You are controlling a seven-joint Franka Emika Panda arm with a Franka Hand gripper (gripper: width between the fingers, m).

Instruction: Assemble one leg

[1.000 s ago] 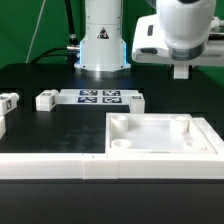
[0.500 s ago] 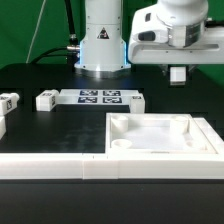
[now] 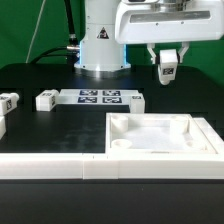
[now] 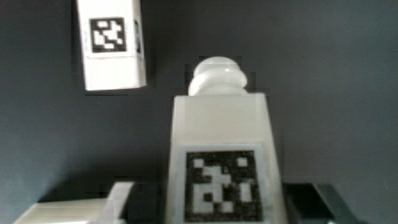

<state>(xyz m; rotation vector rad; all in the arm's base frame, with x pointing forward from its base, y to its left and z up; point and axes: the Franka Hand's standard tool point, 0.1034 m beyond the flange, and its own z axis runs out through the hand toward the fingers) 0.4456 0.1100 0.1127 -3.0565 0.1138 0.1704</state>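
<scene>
My gripper (image 3: 168, 62) hangs high at the back on the exterior view's right, above the table and behind the white square panel (image 3: 196, 131). It is shut on a leg (image 3: 168, 71), a small white block with a marker tag. In the wrist view the held leg (image 4: 221, 130) sits between the fingers (image 4: 111, 205) of the gripper (image 4: 221, 204), tag facing the camera, with its rounded peg end pointing away. A second leg (image 4: 112, 45) lies on the black table beyond it.
The marker board (image 3: 100, 98) lies at mid table. Two loose legs (image 3: 46, 100) (image 3: 8, 100) lie to its left in the exterior view, and another white part (image 3: 2, 126) sits at the left edge. A white rail (image 3: 60, 166) runs along the front. The robot base (image 3: 100, 40) stands at the back.
The gripper has moved toward the exterior view's left and turned, still holding the leg, so its fingers and the leg's tag now show more fully.
</scene>
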